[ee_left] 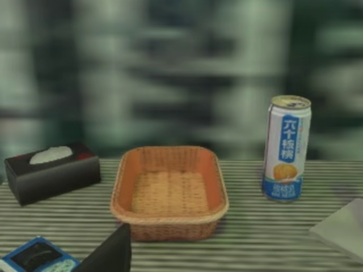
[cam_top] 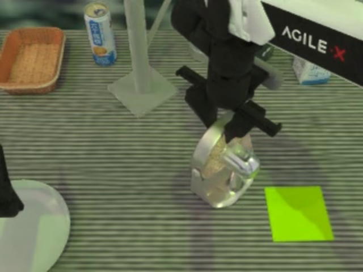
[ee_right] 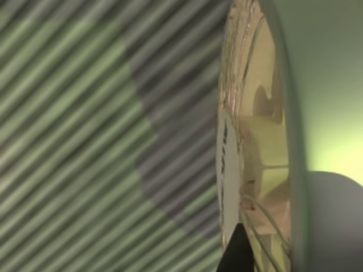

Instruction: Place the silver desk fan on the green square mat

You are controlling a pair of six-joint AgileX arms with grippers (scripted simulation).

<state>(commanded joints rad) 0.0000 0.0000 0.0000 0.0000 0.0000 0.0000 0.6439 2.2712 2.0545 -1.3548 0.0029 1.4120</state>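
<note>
The silver desk fan [cam_top: 222, 170] stands near the table's middle, its ring edge-on and its tan mesh face turned to the left. My right gripper [cam_top: 231, 129] comes down over the top of the ring and is shut on it. In the right wrist view the fan's ring and mesh [ee_right: 255, 141] fill the right part of the frame, with one black fingertip [ee_right: 238, 252] against the face. The green square mat [cam_top: 299, 213] lies flat to the fan's right and nearer the front, apart from it. My left gripper [cam_top: 7, 195] is parked at the left edge, open.
A wicker basket [cam_top: 31, 58] and a drink can [cam_top: 100, 34] sit at the back left. A grey post on a square base [cam_top: 142, 88] stands behind the fan. A pale round plate [cam_top: 34, 226] is front left, a small carton [cam_top: 311, 72] back right.
</note>
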